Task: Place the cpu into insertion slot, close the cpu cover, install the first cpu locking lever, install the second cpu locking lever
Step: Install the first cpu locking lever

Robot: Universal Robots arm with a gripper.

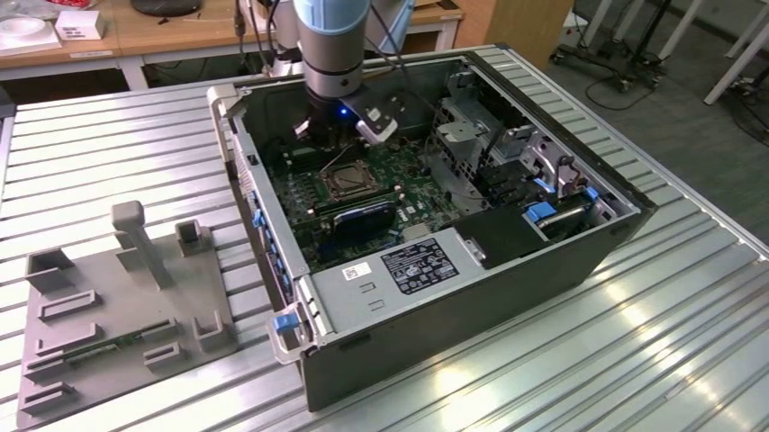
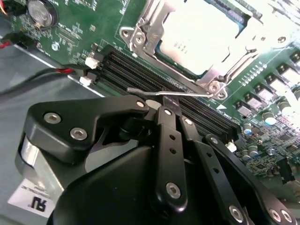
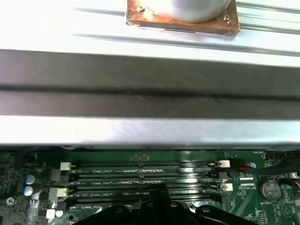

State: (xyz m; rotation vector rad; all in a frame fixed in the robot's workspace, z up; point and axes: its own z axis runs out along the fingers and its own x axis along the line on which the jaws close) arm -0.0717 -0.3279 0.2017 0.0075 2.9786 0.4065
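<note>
Black end effector [image 2: 171, 107] narrow, tips against locking lever [image 2: 192, 95]; grasp unconfirmed. Seated cpu [image 2: 201, 35] lies in insertion slot [image 1: 340, 180], cpu cover [image 2: 140, 33] down. Risk: thin lever slips off tips, springs back, strikes memory slots [image 2: 126, 70], leaves cover unclamped.

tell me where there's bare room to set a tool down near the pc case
Bare ribbed table on the exterior view's right of the case, and between the grey tray and the table's far edge. Inside the case is crowded, with the arm over the motherboard.
</note>
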